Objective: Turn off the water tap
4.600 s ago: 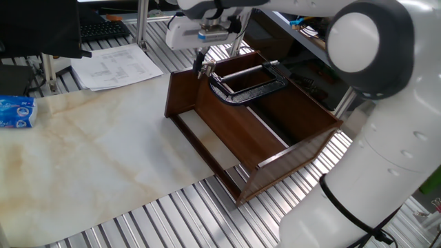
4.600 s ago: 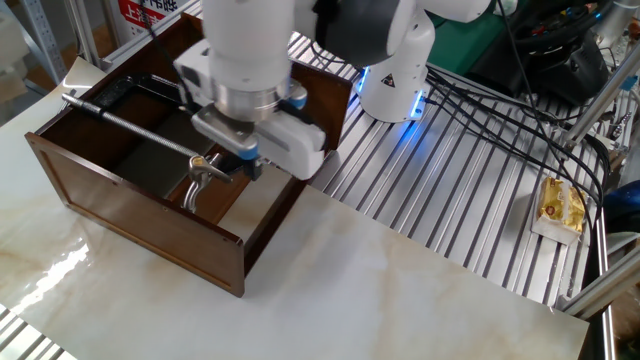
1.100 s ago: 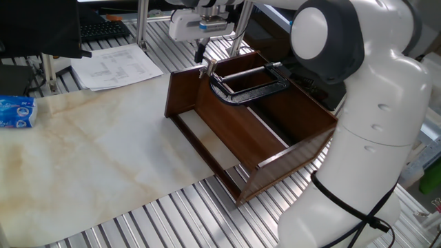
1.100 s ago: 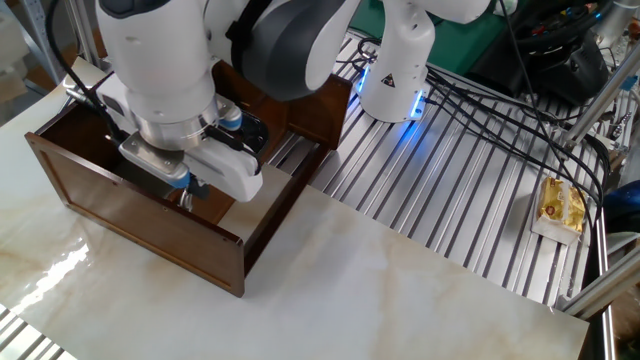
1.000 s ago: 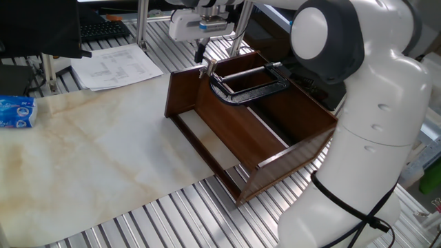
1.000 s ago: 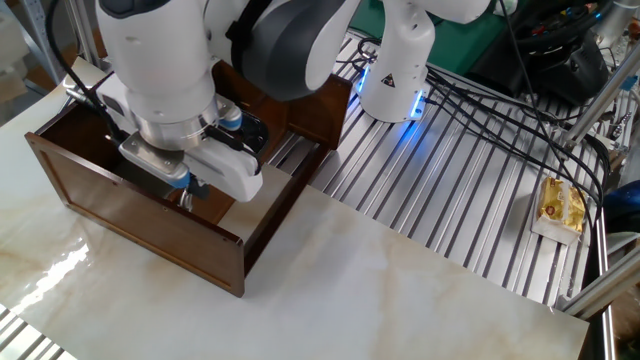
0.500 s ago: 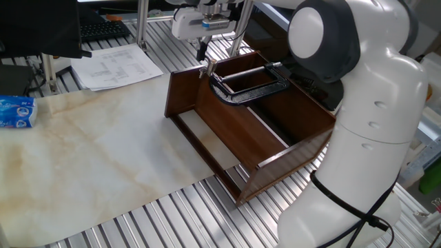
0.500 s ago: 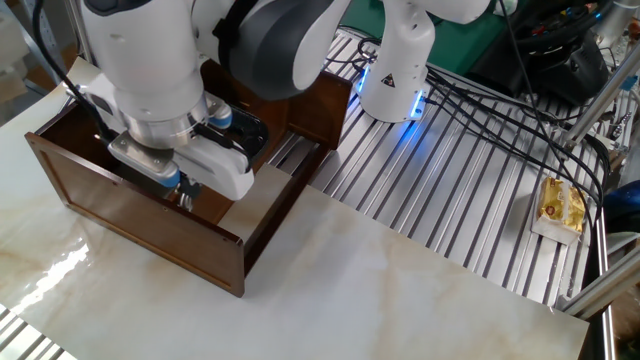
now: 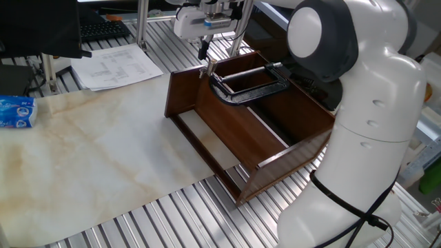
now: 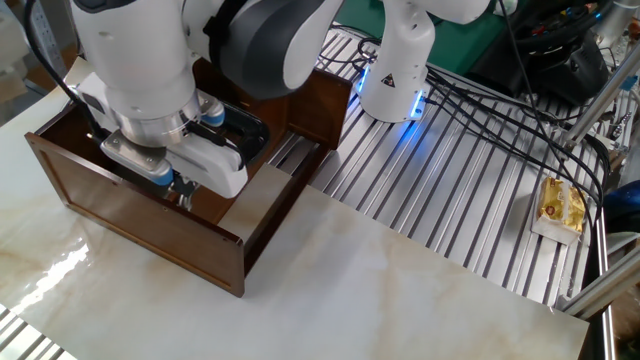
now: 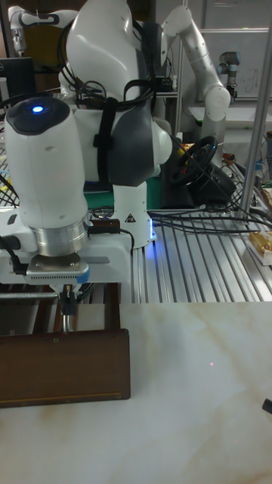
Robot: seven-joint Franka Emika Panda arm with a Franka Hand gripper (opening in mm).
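Note:
The water tap (image 9: pixel 205 69) is a small metal fitting at the far left side of the brown wooden box (image 9: pixel 207 117), held by a black C-clamp (image 9: pixel 241 93). My gripper (image 9: pixel 204 51) hangs straight above it, its dark fingers drawn close together with no gap showing. In the other fixed view the white hand covers most of the tap, and only a metal glint shows under the gripper (image 10: pixel 182 194). In the tall fixed view the tap's spout (image 11: pixel 69 324) stands just under the gripper (image 11: pixel 69 302). Whether the fingertips touch the tap is not visible.
The box's walls and inner divider (image 9: pixel 265 127) surround the clamp. Printed papers (image 9: pixel 114 67) and a blue packet (image 9: pixel 15 112) lie at the far side of the marble sheet (image 9: pixel 89 165). Cables (image 10: pixel 480 110) run across the ribbed metal table, and a yellow packet (image 10: pixel 562 208) lies near its edge.
Over the last second the hand has drifted a little to the left in the other fixed view, staying above the tap. The box and the clamp have not moved.

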